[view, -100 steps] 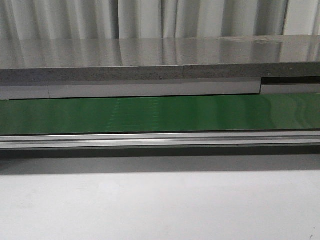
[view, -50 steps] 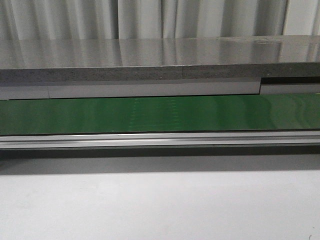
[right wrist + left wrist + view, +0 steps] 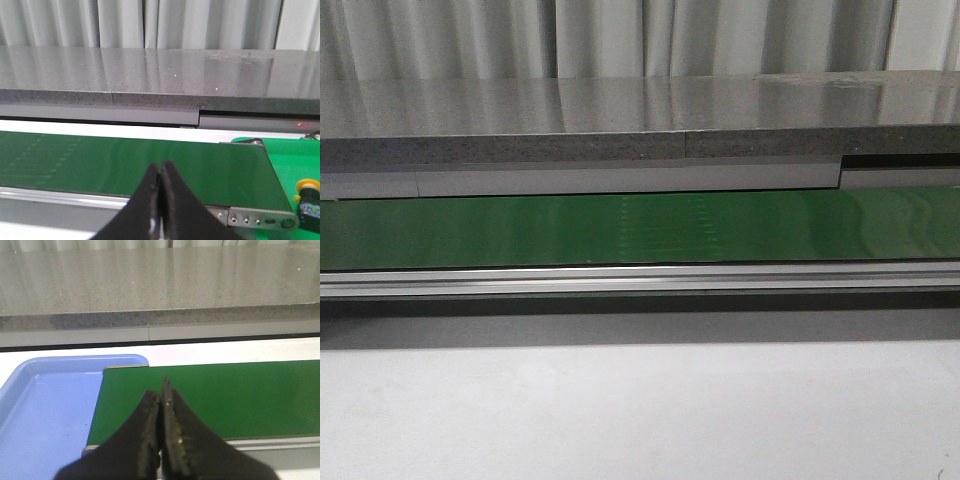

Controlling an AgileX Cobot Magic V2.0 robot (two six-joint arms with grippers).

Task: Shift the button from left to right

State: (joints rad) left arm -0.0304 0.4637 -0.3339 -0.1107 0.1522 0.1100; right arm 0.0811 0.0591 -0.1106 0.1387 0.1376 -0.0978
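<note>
The button (image 3: 308,199), with a yellow cap on a dark blocky body, shows only in the right wrist view. It sits on a green surface (image 3: 295,157) just past the end of the green conveyor belt (image 3: 100,160). My right gripper (image 3: 160,170) is shut and empty, short of the belt's near rail, well apart from the button. My left gripper (image 3: 162,387) is shut and empty in front of the other end of the belt (image 3: 225,395). Neither gripper shows in the front view, where the belt (image 3: 640,228) is bare.
A blue tray (image 3: 45,410) lies beside the belt's end in the left wrist view, with nothing in the part that shows. A grey stone counter (image 3: 620,120) runs behind the belt. A metal rail (image 3: 640,278) edges the belt's front, with the white table (image 3: 640,410) before it.
A faint mark pattern on the belt has shifted to the right in the front view, so the belt is running. Nothing else has moved except my right gripper.
</note>
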